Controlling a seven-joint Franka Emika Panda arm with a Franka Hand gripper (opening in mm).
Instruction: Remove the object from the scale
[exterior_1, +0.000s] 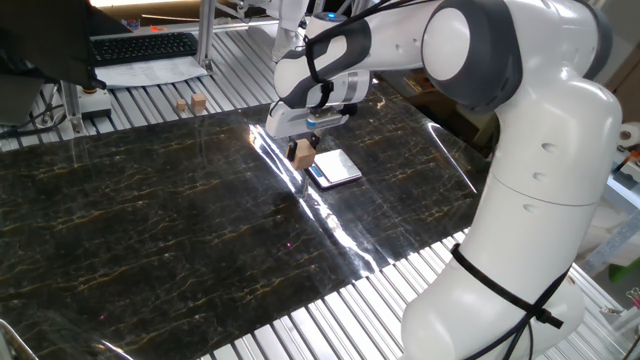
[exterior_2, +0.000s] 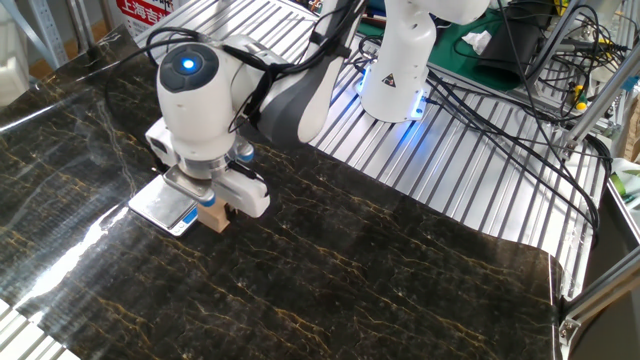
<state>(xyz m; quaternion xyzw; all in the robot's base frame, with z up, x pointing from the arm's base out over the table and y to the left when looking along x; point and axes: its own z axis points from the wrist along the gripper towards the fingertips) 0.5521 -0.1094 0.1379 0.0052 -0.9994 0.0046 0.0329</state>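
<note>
Wood is clamped between the fingers of the hand (exterior_1: 303, 147): the small light-brown cube (exterior_1: 302, 154) is gripped there, with its lower part showing below the fingertips in both views. In one fixed view the cube is seen just beside the left edge of the scale (exterior_1: 334, 168), off the silvery-white plate, and the plate itself is left bare. In the other fixed view the cube (exterior_2: 213, 217) is seen just to the right of the scale (exterior_2: 160, 207), near its blue-marked front edge, with the hand (exterior_2: 212, 200) directly above it. The cube is not resting on the dark marbled worktop (exterior_1: 150, 230) but is held above it. The scale is lying flat on the worktop, beside a bright streak of glare. The white and grey arm (exterior_1: 520, 180) is bent over from the right of one fixed view, and a blue light (exterior_2: 187, 65) is lit on the round joint above the hand in the other. Two smaller wooden blocks (exterior_1: 191, 103) are seen well apart from the scale, on the ribbed metal surface beyond the far edge of the worktop, near a keyboard (exterior_1: 140, 46) and white paper sheets (exterior_1: 150, 70).
</note>
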